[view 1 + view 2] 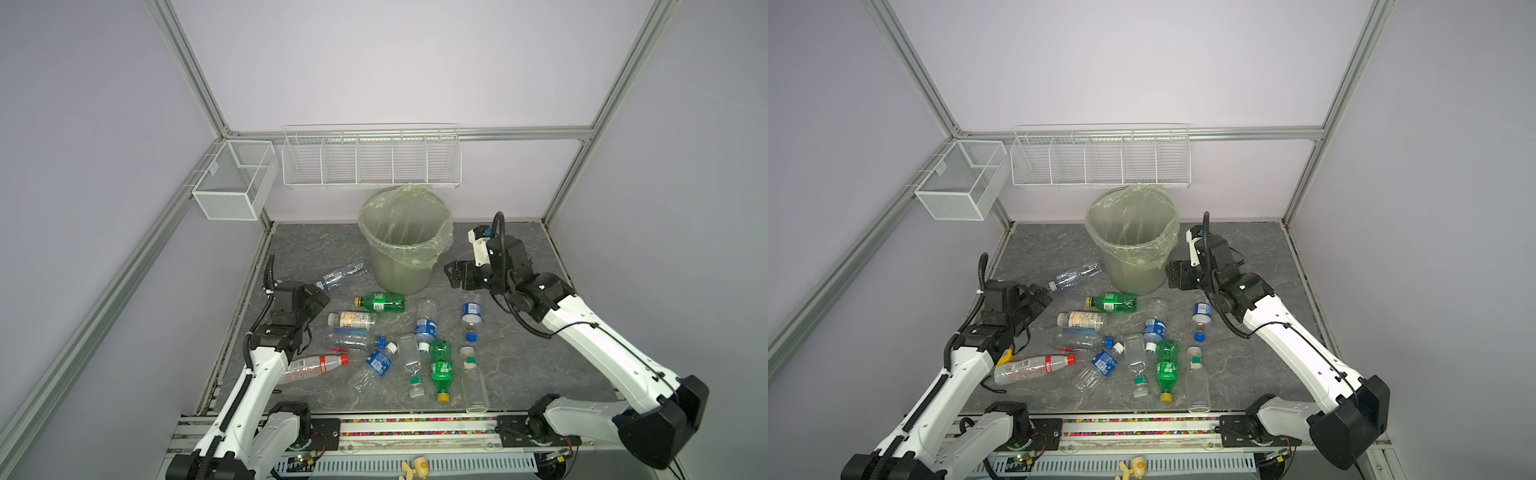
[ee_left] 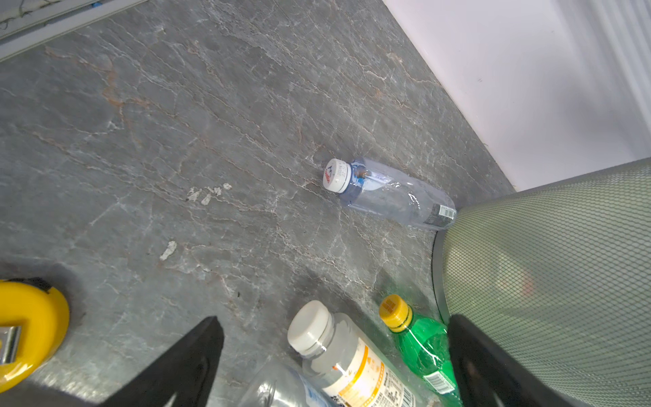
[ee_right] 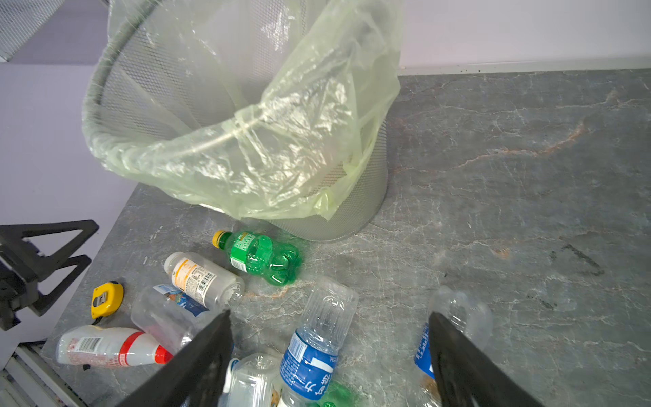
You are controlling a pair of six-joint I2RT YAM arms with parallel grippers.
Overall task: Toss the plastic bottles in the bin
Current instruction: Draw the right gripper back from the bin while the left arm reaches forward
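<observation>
Left gripper (image 1: 319,297) near the desk's (image 1: 540,365) left edge and right gripper (image 1: 449,273) just beside the bin (image 1: 399,270) near the back edge both hang with jaws apart and empty, probably ready to pick from the plastic bottles (image 1: 426,328) lying loose between them toward the front edge.

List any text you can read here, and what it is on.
No text reads clearly.
Blue-label bottle: large white characters, cut off, not legible.
White cap: logo and tiny digits, blurred.
Orange-label bottle: barcode, print too small.
Green bottle: label print too small.
</observation>
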